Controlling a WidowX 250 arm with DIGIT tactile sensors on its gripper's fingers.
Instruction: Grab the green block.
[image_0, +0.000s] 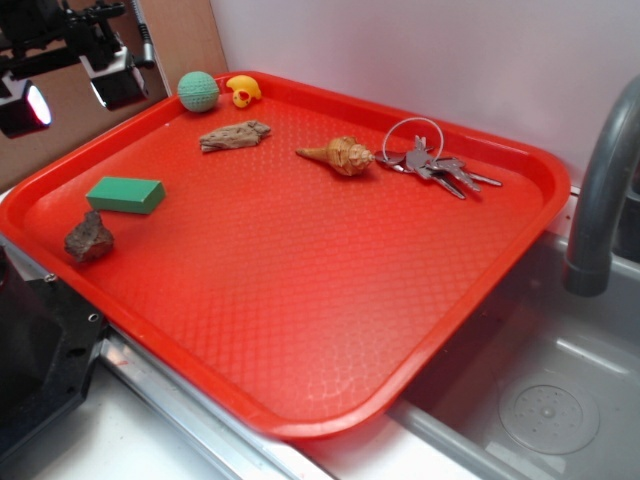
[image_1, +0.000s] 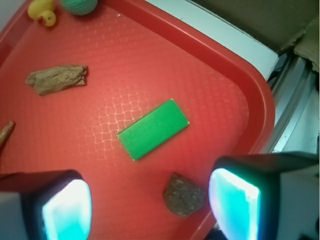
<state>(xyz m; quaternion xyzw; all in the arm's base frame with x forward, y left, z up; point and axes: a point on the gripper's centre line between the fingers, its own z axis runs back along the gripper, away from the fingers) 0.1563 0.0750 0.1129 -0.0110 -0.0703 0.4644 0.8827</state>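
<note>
Jaws stand apart, clamping nothing; I see the green block (image_1: 153, 129) lying free between them, the rock (image_1: 184, 195) in full view.

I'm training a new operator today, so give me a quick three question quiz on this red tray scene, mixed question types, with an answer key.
1. True or false: the gripper is shut on the green block.
2. Which thing lies nearest the green block? A) keys B) brown rock C) seashell
3. Fill in: the yellow toy sits beside the teal ____ in the corner of the tray.

Key: 1 false, it is open above the block; 2 B; 3 ball.
</note>
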